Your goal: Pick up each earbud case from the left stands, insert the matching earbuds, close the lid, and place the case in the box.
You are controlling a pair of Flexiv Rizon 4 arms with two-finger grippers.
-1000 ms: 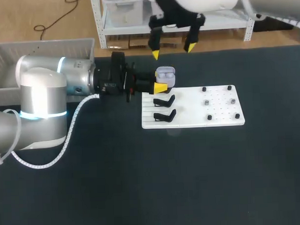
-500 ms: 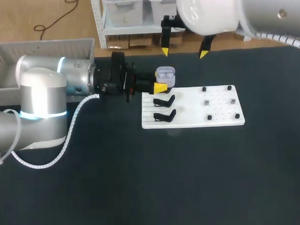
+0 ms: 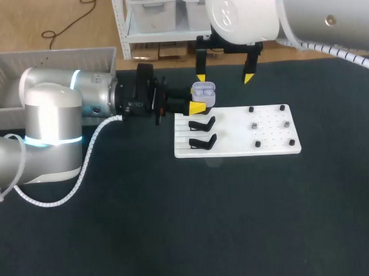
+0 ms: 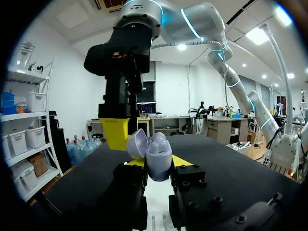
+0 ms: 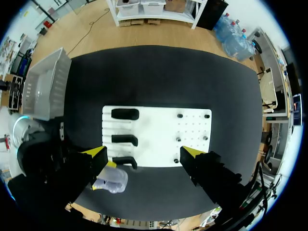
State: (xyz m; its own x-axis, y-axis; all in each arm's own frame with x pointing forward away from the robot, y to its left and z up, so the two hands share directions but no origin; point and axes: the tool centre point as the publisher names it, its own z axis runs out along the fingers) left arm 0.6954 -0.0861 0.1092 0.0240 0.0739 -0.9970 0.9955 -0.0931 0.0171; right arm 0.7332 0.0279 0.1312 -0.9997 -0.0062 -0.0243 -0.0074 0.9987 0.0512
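Observation:
My left gripper (image 3: 199, 102) is shut on a lavender earbud case (image 3: 204, 94), held just above the white board's (image 3: 236, 145) far left corner. The case (image 4: 158, 154) sits between the left gripper's (image 4: 159, 164) yellow tips with its lid (image 4: 135, 143) open and rounded earbud tops (image 4: 159, 139) showing inside. My right gripper (image 3: 224, 78) hangs open above, one fingertip (image 3: 200, 78) just beyond the case. From the right wrist, the case (image 5: 111, 180) lies beside one fingertip (image 5: 96, 155) of that open gripper (image 5: 143, 154). Three empty black stands (image 3: 201, 123) (image 3: 202, 141) remain on the board.
Several small black pegs (image 3: 255, 126) stand on the right half of the board (image 5: 156, 132). A grey bin (image 3: 45, 64) sits at the table's far left corner, seen from the right wrist as a bin (image 5: 45, 89) beyond the left arm.
My right gripper has come down and a little to the right, so its fingertips now flank the area just behind the case. The left arm and the case stayed still.

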